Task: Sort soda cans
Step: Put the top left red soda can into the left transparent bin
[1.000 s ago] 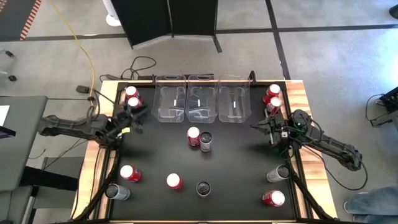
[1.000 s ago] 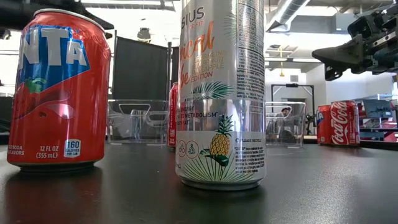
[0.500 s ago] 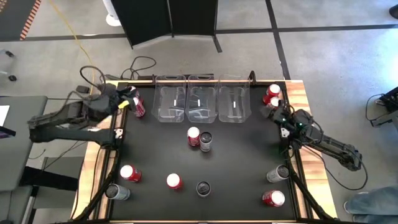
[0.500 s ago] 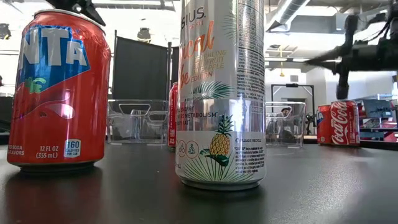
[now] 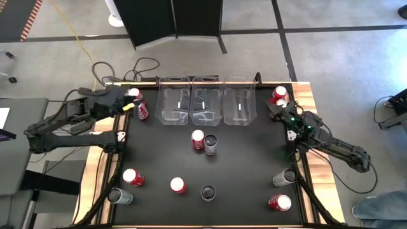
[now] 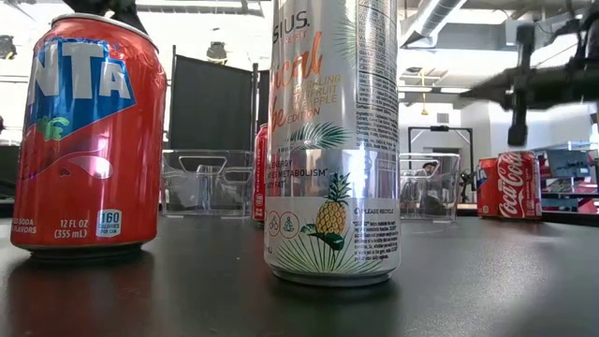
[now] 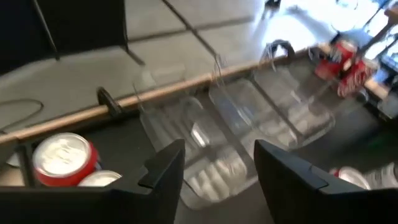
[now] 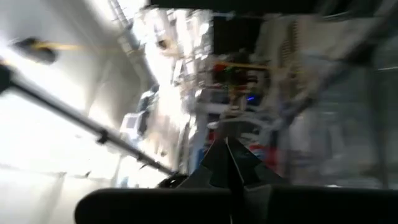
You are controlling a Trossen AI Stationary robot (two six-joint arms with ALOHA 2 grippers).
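Red cans and silver-grey cans stand upright about the black table. Two red cans (image 5: pixel 137 102) sit at the far left corner, two more red cans (image 5: pixel 278 97) at the far right corner. A red and silver pair (image 5: pixel 204 141) stands mid-table. Others stand along the near edge, among them a red can (image 5: pixel 178 185) and a dark-topped can (image 5: pixel 208 192). My left gripper (image 5: pixel 126 105) hovers open just left of the far-left cans (image 7: pixel 62 158). My right gripper (image 5: pixel 275 109), shut (image 8: pixel 227 155), is raised beside the far-right cans (image 6: pixel 510 184).
Three clear plastic bins (image 5: pixel 205 102) stand in a row at the far edge, between the two corner pairs of cans. In the low view a red Fanta can (image 6: pixel 89 140) and a tall silver can (image 6: pixel 332 140) stand close to the camera. Cables lie off the far left corner.
My left gripper has swung toward the far left corner, ending beside the two red cans there. My right gripper has moved toward the far edge, nearer the far-right red cans, and turned. No can has moved.
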